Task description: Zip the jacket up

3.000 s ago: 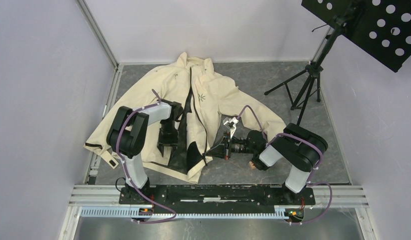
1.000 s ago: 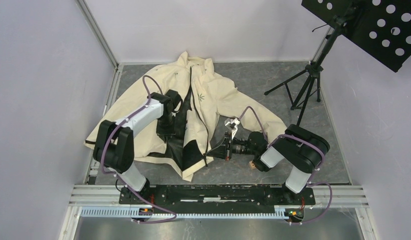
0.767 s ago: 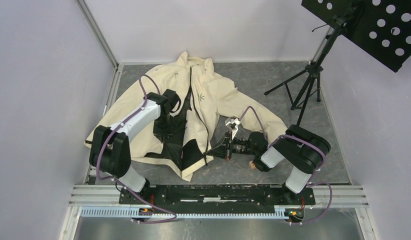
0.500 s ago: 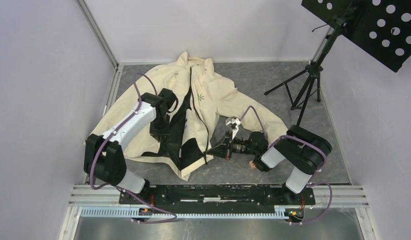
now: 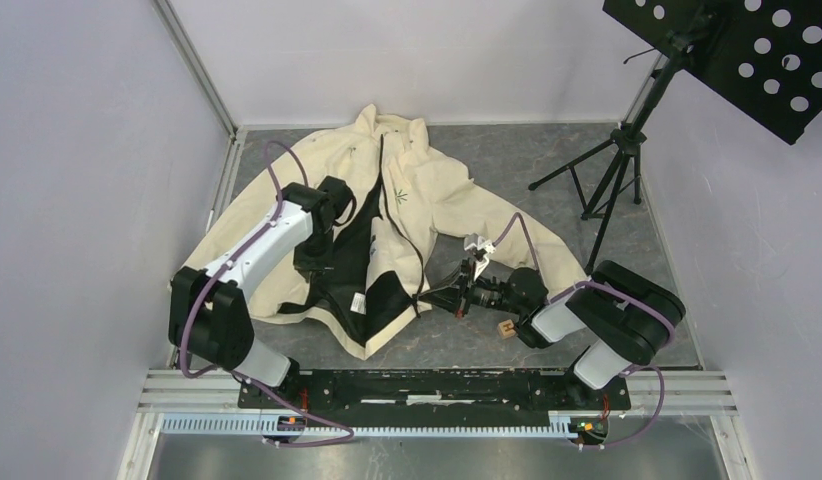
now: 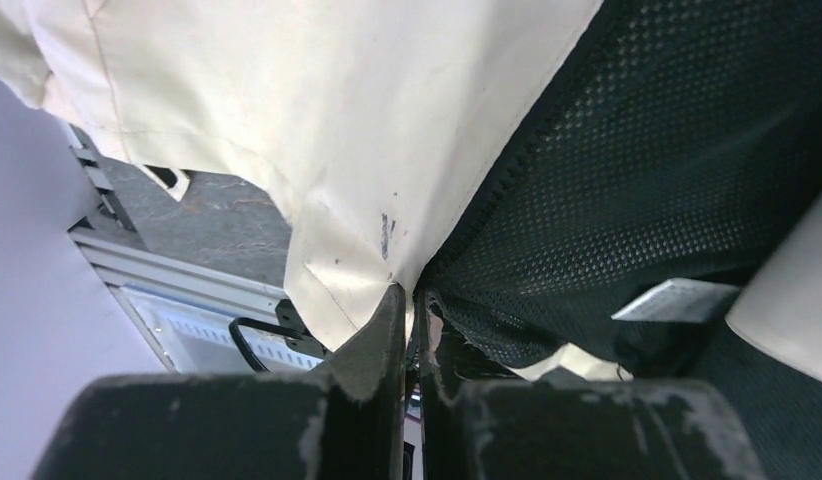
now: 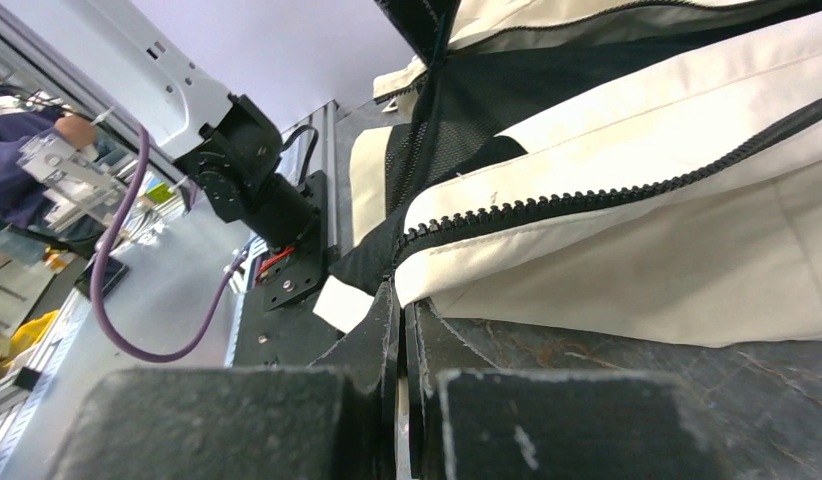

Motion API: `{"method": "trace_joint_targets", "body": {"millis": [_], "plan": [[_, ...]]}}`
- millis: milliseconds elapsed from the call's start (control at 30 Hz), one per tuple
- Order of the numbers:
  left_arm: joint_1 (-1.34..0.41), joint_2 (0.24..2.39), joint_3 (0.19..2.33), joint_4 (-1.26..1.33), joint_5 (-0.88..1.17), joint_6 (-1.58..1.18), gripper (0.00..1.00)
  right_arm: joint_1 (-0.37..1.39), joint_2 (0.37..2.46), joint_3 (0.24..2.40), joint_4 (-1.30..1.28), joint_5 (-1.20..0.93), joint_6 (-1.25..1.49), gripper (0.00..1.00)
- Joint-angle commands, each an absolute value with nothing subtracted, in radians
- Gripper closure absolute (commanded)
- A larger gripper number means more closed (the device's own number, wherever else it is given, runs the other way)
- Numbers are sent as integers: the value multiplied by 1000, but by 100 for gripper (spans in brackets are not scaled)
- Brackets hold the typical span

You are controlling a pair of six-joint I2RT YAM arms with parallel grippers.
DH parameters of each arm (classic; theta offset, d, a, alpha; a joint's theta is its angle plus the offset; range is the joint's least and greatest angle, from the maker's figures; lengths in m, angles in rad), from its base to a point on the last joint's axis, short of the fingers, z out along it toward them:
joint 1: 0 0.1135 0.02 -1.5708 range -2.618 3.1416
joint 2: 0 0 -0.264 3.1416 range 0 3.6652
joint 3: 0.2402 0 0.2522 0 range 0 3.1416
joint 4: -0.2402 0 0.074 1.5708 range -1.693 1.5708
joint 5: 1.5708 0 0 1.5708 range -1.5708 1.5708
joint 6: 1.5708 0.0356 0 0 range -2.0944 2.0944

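While left end effector (image 6: 412, 296) pinches it, jacket (image 5: 439, 190) gapes.

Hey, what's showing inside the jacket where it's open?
Black mesh lining and a small white label. The left gripper pinches the jacket edge. Anything beneath the fabric is hidden.

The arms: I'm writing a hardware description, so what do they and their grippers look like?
Both the left arm and right arm have white link shells with black joints and bases. A purple cable runs along each. The gripper fingers are black and scuffed pale at edges.
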State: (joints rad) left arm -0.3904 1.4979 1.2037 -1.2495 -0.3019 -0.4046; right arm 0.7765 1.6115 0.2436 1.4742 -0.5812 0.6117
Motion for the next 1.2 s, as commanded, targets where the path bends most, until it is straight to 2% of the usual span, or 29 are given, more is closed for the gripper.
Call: {"method": "trace_joint_targets", "body": {"millis": [0,200,367,500,600,700,967,1167], "plan": [[-392,1532,1207,-1295,-436,-475,98,761,1581,223,1536,-480,568,100],[-393,1565,1210,-1243,-410,-473,97,744,1560,242,1343,-409,524,100],[-394,1575,1221,-1249,-435,-475,90,742,1562,279,1227,-390,490,100],[-393,1566,1233,-1279,-498,-492,82,742,1567,283,1228,-402,488,100],[-394,1557,1238,-1293,-516,-499,72,743,1571,285,1240,-412,492,100],[-394,1552,1235,-1278,-484,-489,60,743,1573,284,1252,-420,495,100],[-392,1573,1174,-1157,-244,-416,49,743,1568,277,1292,-441,502,100],[-393,1607,1119,-1113,-174,-393,41,744,1564,270,1319,-451,512,100]]}}
